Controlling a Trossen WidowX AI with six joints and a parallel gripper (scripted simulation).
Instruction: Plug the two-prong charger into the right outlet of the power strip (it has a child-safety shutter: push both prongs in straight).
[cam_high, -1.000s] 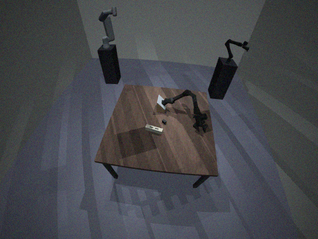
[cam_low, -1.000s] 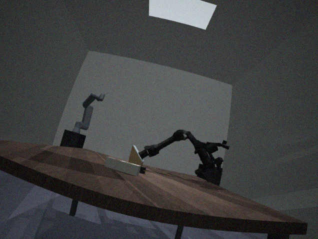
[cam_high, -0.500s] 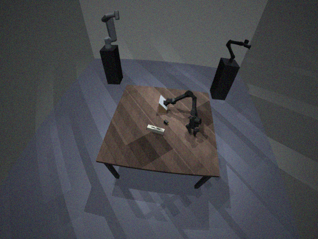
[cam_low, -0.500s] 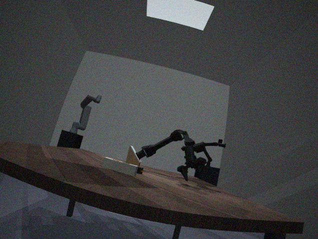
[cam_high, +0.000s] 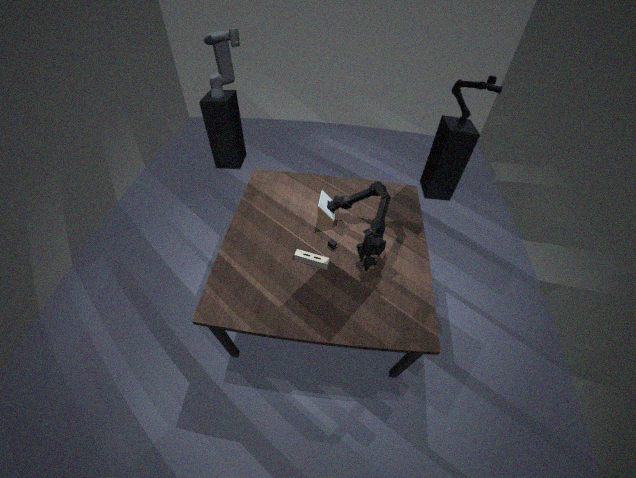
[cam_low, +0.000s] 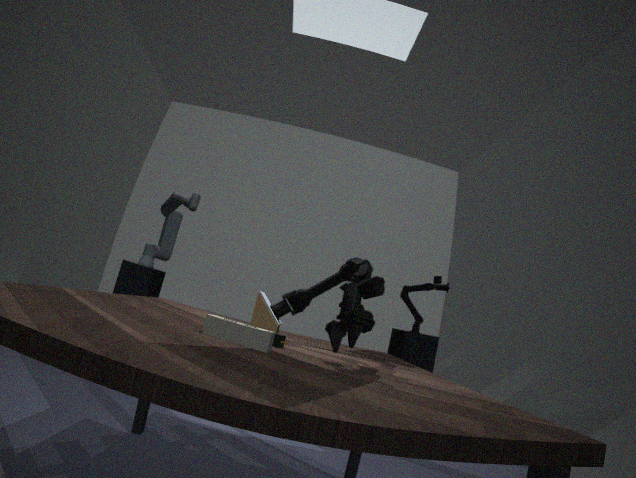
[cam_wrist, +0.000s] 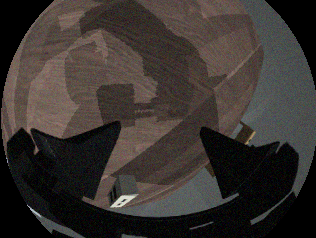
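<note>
The charger (cam_high: 332, 244) (cam_low: 279, 341) is a small black block on the table, just behind the right end of the power strip. Small gold bits show on it in the exterior view. I cannot make it out surely in the wrist view. The power strip (cam_high: 323, 260) (cam_low: 239, 334) (cam_wrist: 129, 185) is a pale bar with two dark outlets on top. Its right outlet (cam_high: 317, 258) looks empty. My gripper (cam_high: 366, 264) (cam_low: 343, 348) (cam_wrist: 162, 127) is open and empty, pointing down above the table to the right of strip and charger.
A tilted panel (cam_high: 324, 203) (cam_low: 262, 310), white on one face and tan on the other, stands by my arm's base behind the charger. The wooden table (cam_high: 241, 287) (cam_low: 205, 380) carries them. A grey arm (cam_high: 224, 61) and a black arm (cam_high: 458, 95) stand on pedestals beyond the table.
</note>
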